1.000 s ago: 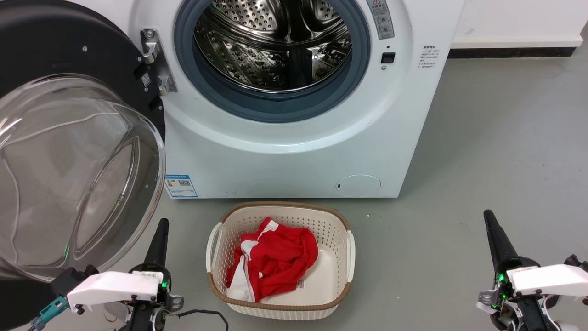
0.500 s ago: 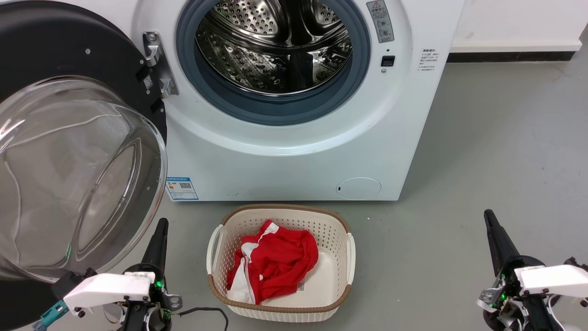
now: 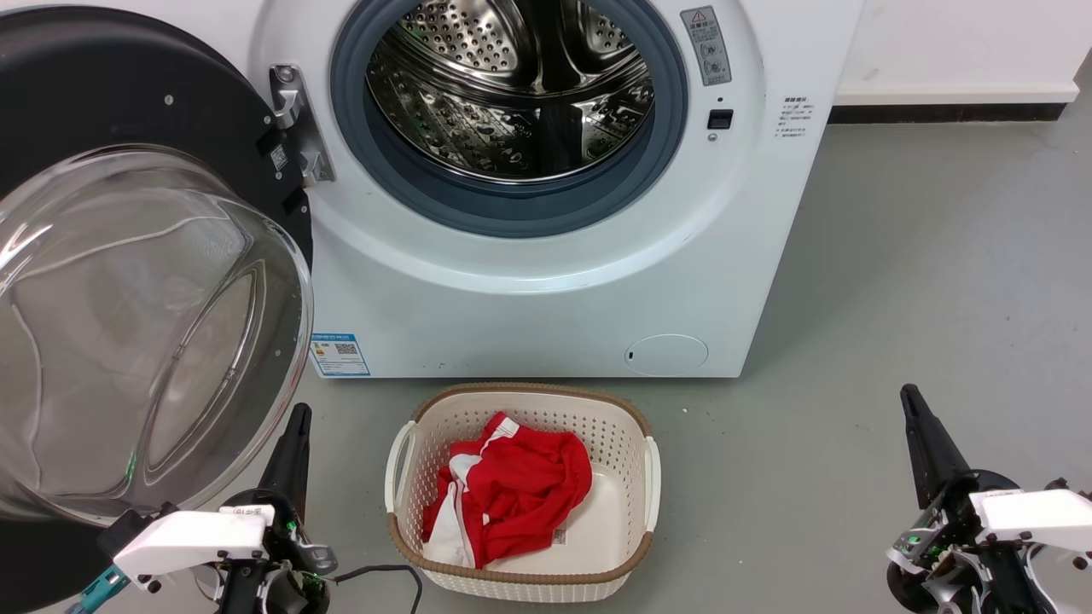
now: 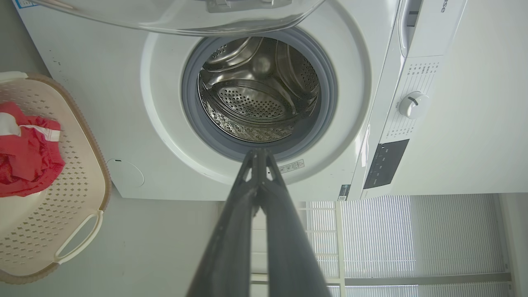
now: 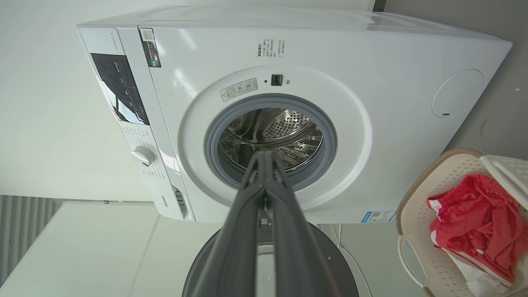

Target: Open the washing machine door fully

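The white washing machine [image 3: 554, 290] fills the top of the head view, its steel drum [image 3: 512, 94] exposed. The washing machine door [image 3: 128, 281], a black disc with a bulging clear glass bowl, is swung far out on its left hinge [image 3: 294, 124]. My left gripper [image 3: 294, 422] is shut, low, just right of the glass bowl and apart from it. My right gripper [image 3: 913, 401] is shut at the lower right over bare floor. In the left wrist view the shut fingertips [image 4: 258, 154] point at the drum [image 4: 258, 95]. The right wrist view shows the shut gripper [image 5: 266, 156] before the drum [image 5: 272, 138].
A cream basket [image 3: 653, 477] holding red clothing [image 3: 508, 495] stands on the grey floor in front of the washer, between my arms. A black cable [image 3: 384, 573] lies near its left side. Grey floor stretches to the right, with a wall skirting [image 3: 947, 111] behind.
The whole head view has shifted slightly downward across the frames, so the camera moved. Both grippers stay shut and the door keeps its position relative to the washer.
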`<state>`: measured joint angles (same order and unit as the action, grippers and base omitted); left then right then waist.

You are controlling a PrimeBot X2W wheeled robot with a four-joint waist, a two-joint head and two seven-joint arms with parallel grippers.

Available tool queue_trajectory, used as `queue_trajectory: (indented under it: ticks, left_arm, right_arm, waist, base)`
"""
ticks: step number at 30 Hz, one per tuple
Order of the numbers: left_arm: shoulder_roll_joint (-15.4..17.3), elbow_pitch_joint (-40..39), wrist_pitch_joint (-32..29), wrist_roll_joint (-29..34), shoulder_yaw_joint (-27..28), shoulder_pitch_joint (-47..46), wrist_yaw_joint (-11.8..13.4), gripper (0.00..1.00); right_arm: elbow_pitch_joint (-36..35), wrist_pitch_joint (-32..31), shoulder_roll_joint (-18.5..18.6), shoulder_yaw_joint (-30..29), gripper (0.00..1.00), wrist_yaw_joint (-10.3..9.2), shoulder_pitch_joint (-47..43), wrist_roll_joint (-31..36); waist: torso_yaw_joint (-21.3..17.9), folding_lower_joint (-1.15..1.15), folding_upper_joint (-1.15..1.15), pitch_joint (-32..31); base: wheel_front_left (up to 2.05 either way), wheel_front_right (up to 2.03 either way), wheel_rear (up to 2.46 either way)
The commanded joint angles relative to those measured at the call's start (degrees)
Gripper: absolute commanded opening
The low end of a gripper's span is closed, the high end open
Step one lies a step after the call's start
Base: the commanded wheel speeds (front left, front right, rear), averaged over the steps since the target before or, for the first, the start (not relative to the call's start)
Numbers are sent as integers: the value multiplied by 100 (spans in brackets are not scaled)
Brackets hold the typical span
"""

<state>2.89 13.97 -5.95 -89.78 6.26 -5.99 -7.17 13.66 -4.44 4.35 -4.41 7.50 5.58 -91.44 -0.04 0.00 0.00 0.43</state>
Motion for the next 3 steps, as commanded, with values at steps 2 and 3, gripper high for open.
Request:
queue_trajectory:
  ticks: [2, 3]
  left_arm:
    - [-3, 10, -55, -164, 37, -41, -35, 0]
    - [-3, 13, -57, -201, 41, -41, -41, 0]
  right_arm:
    - [25, -49, -13, -20, 0, -2, 69, -165]
    - [29, -61, -14, -23, 0, -2, 70, -203]
  waist:
    - [2, 0, 0, -11]
    - [3, 0, 0, -15]
  base:
    - [0, 0, 0]
    - [0, 0, 0]
